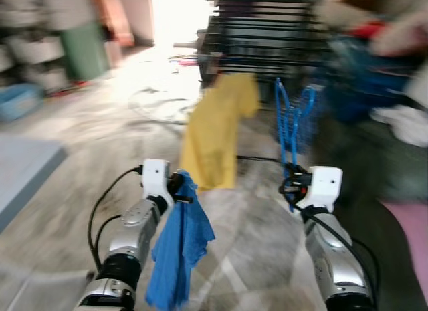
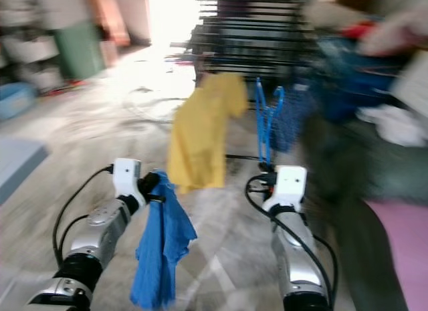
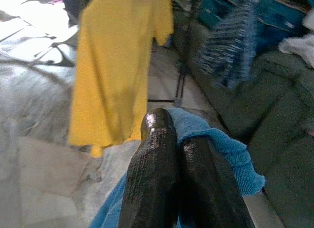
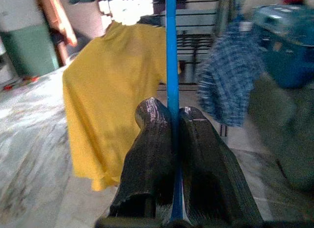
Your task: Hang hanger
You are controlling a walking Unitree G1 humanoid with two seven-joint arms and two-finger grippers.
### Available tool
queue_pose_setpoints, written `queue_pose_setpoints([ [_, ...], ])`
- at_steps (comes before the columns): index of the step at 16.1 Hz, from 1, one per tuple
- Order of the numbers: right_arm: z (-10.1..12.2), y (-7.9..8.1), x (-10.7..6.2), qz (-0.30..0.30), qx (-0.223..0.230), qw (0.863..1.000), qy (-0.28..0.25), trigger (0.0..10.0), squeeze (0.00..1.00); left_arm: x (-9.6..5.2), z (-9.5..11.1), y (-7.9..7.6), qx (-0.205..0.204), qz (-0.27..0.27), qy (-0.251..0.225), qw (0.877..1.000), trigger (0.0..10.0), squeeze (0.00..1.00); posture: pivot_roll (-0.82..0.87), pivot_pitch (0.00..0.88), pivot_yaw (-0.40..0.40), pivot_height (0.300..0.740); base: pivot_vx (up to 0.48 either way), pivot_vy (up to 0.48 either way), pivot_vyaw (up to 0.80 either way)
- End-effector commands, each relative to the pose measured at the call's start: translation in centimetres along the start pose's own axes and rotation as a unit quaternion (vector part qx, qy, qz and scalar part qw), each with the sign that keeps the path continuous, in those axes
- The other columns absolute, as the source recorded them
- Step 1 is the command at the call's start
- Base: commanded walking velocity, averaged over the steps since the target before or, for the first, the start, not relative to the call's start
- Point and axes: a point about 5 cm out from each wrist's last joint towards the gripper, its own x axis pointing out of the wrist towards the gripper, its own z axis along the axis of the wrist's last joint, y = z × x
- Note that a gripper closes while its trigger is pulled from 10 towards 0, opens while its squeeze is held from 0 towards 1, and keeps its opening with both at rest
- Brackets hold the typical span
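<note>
My right gripper (image 1: 291, 180) is shut on a blue plastic hanger (image 1: 289, 120) that stands upright above it; its thin blue bar (image 4: 171, 66) runs between the two black fingers (image 4: 152, 154). My left gripper (image 1: 182, 184) is shut on a blue cloth (image 1: 179, 257) that droops down beside the arm; the cloth's edge (image 3: 230, 154) bulges past the black fingers (image 3: 152, 179). Ahead stands a black drying rack (image 1: 264, 30) with a yellow shirt (image 1: 217, 134) hanging from it. The head views are blurred.
A blue checked garment (image 4: 228, 86) hangs on the rack beside the yellow shirt. A dark green sofa (image 3: 265, 115) with blue crates (image 4: 287, 41) and white cloth (image 1: 404, 124) lies to the right. A pink mat (image 1: 411, 237) is at lower right; green furniture (image 1: 83, 50) at far left.
</note>
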Motion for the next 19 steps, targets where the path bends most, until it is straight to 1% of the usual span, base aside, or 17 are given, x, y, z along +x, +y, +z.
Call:
queue_pose_setpoints([
  [1,0.3,-0.3,0.2,-0.003,-0.002,1.0,-0.007,10.0,0.0,0.4,0.7,-0.4,0.009,-0.011,-0.009,1.0,10.0,0.0,-0.27,0.0,0.016,0.74,0.0,0.394,-0.49],
  [4,0.4,-0.4,0.2,-0.005,-0.003,1.0,-0.008,10.0,0.0,0.3,0.5,-0.7,0.005,-0.013,-0.007,1.0,10.0,0.0,-0.27,0.0,0.018,0.74,0.0,0.326,0.0],
  [5,0.3,-0.3,0.2,-0.005,-0.002,1.0,-0.008,10.0,0.0,0.2,0.6,-0.7,0.01,-0.012,-0.015,1.0,10.0,0.0,-0.27,0.0,0.018,0.74,0.0,0.0,0.0],
  [6,0.3,-0.3,0.2,-0.005,-0.002,1.0,-0.008,10.0,0.0,0.2,0.6,-0.7,0.006,-0.013,-0.018,1.0,10.0,0.0,-0.27,0.0,0.018,0.74,0.0,0.0,0.0],
  [11,0.0,0.3,0.1,0.002,-0.001,1.0,-0.006,10.0,0.0,-0.1,0.1,-0.9,0.01,-0.018,-0.002,1.0,10.0,0.0,-0.26,0.0,0.028,0.74,0.0,0.0,0.0],
  [13,-0.4,0.4,-0.2,0.004,-0.002,1.0,-0.002,10.0,0.0,-0.3,-0.1,-1.0,0.011,-0.021,0.0,1.0,10.0,0.0,-0.26,0.0,0.032,0.74,0.0,0.0,0.0],
  [19,-0.8,0.5,-0.6,0.007,-0.002,1.0,0.005,10.0,0.0,-0.4,-0.1,-0.8,0.019,-0.017,0.012,1.0,10.0,0.0,-0.26,0.0,0.038,0.74,-0.369,0.0,0.0],
])
